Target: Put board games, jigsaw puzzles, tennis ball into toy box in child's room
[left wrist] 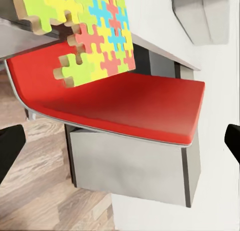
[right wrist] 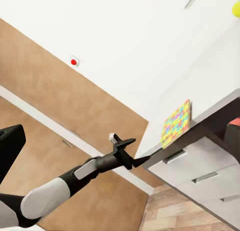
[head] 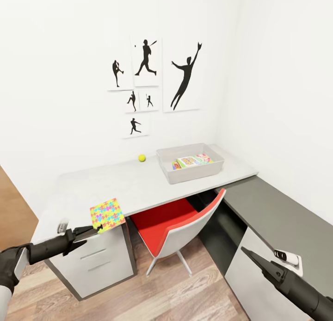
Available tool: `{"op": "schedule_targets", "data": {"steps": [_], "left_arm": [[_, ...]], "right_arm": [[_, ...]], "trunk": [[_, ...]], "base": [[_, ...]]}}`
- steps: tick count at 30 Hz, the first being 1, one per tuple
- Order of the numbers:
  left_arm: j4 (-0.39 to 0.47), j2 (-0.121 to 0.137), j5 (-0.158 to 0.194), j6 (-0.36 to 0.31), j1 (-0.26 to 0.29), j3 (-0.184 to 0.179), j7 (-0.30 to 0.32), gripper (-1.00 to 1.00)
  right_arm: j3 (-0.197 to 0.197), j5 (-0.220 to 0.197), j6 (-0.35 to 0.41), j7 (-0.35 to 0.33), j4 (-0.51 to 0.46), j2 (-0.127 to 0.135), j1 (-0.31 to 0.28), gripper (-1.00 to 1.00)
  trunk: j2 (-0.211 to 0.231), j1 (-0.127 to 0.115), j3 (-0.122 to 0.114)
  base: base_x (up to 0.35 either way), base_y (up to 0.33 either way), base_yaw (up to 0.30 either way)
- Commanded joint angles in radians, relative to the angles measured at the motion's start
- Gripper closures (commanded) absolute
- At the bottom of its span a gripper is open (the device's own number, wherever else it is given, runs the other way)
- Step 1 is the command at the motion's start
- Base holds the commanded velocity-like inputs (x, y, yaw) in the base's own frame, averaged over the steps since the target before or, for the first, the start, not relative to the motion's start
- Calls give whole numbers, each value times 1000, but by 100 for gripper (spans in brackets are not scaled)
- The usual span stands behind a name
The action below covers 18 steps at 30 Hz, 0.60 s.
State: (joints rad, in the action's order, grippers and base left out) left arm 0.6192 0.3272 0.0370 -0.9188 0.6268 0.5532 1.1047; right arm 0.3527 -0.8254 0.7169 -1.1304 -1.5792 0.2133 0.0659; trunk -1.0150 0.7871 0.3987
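Note:
A jigsaw puzzle point(head: 107, 213) of yellow, pink, blue and green pieces lies at the front edge of the table point(head: 138, 184), overhanging it above the drawers. My left gripper point(head: 95, 231) is open, just below and beside the puzzle's near edge. In the left wrist view the puzzle point(left wrist: 92, 36) sits off to one side of the spread fingers point(left wrist: 10, 153). The tennis ball point(head: 142, 157) rests near the wall. Next to it, the toy box point(head: 172, 175) holds colourful printed game boxes point(head: 188, 161). My right gripper point(head: 245, 252) hangs open over the side cabinet.
A red chair point(head: 173, 221) with a white shell is tucked under the table beside the white drawer unit point(head: 97, 261). A dark-topped side cabinet point(head: 282, 214) runs along the right wall. A wood-panel door point(right wrist: 60, 111) stands to the left.

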Motion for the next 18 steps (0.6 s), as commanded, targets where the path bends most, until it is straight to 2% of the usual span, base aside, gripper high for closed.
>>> {"op": "schedule_targets", "data": {"steps": [1,3,4,8,13,18], "left_arm": [[0,-10,3,0,1,25,-11,-100],[0,-29,0,23,1,66,-34,-100],[0,-47,0,51,1,95,-57,-100],[0,-78,2,109,1,131,-111,-100],[1,-91,3,138,0,146,-149,-100],[-1,-93,1,153,-2,149,-159,-100]], "right_arm": [[0,-6,7,1,0,0,0,-100],[0,-6,7,1,0,0,0,-100],[0,-6,7,1,0,0,0,-100],[0,-6,8,1,1,0,0,-100],[1,-6,8,1,1,0,0,-100],[1,-6,8,1,1,0,0,-100]], "trunk": [[-8,4,4],[-22,12,10],[-29,16,14],[-57,31,26],[-92,50,42],[-127,69,57]], "base": [[0,0,0],[0,0,0],[0,0,0],[0,0,0],[0,0,0],[0,0,0]]}}
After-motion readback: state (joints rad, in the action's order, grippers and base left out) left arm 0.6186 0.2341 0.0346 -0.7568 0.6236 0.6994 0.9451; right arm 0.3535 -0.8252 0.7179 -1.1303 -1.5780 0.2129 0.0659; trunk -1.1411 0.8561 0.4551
